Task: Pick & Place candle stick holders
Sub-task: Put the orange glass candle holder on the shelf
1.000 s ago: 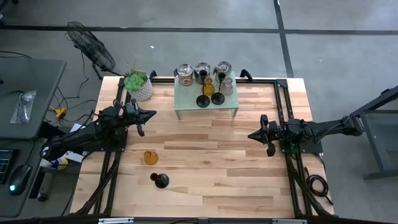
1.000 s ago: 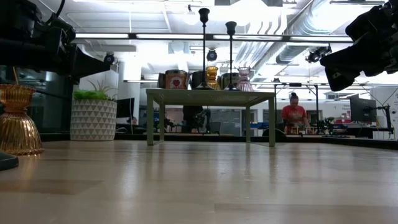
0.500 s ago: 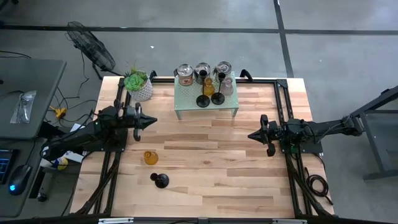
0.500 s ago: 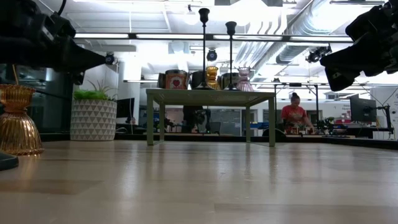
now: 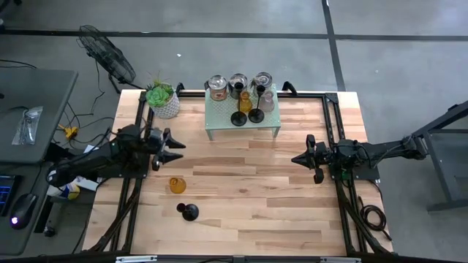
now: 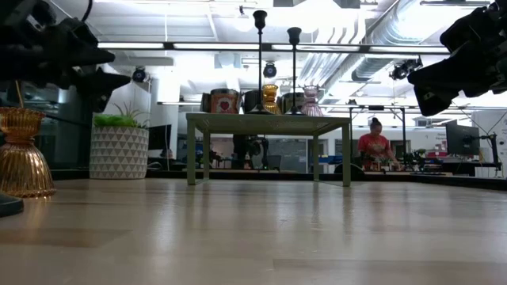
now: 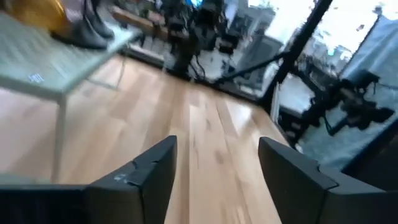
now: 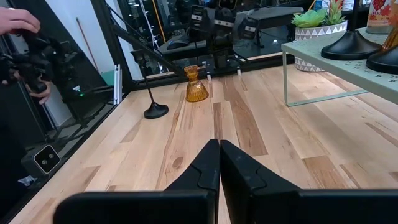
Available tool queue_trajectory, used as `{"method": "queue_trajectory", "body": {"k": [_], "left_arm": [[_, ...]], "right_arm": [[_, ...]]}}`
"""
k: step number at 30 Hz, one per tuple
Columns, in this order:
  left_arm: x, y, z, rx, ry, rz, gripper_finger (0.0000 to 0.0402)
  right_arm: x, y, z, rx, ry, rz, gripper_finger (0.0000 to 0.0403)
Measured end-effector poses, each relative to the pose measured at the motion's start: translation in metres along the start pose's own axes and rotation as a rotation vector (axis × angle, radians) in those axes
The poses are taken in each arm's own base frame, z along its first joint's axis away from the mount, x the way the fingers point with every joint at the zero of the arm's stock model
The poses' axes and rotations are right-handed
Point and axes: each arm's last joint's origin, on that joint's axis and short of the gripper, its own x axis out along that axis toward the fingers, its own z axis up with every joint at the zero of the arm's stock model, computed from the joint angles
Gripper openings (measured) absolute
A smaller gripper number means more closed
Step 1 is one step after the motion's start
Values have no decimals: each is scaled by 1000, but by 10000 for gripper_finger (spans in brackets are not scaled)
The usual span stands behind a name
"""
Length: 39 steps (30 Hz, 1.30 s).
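Wooden table (image 5: 241, 197) holds amber holder (image 5: 177, 185) (left gripper (image 5: 175, 148) open, empty).

The stand (image 5: 242, 117) at the table's (image 5: 292, 212) far edge carries crowded holders (image 5: 248, 96). In front of the stand the wood lies bare across to the right. Left of that stretch stand an amber holder (image 5: 177, 185) and a black holder (image 5: 189, 212), near each other.

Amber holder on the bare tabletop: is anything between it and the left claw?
Nothing visible. The left claw hangs open above bare wood, apart from the amber holder. The black stemmed holder stands beyond the amber one, not between. The right claw waits shut on the table's right side.
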Motion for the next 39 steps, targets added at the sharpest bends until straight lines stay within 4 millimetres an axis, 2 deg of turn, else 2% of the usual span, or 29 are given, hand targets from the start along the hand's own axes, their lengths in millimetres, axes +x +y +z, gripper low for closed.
{"method": "queue_trajectory", "body": {"k": [9, 13, 20, 24, 29, 35, 39], "left_arm": [[6, -13, -2, 9, 228, 128, 229], [8, -21, -5, 25, 352, 129, 229], [5, -36, 0, 56, 401, 91, 229], [2, -40, 3, 46, 408, 143, 229], [0, -44, 14, -58, 323, 258, 229], [0, -53, 19, -232, 396, 293, 229], [3, -60, 18, -277, 431, 316, 229]], "right_arm": [[0, 0, 0, 0, 0, 0, 3], [0, 0, 0, 0, 0, 0, 3], [0, 0, 0, 0, 1, 0, 3], [0, 0, 0, 0, 1, 0, 3], [0, 0, 0, 0, 1, 0, 3], [0, 0, 0, 0, 1, 0, 3], [0, 0, 0, 0, 1, 0, 3]]}}
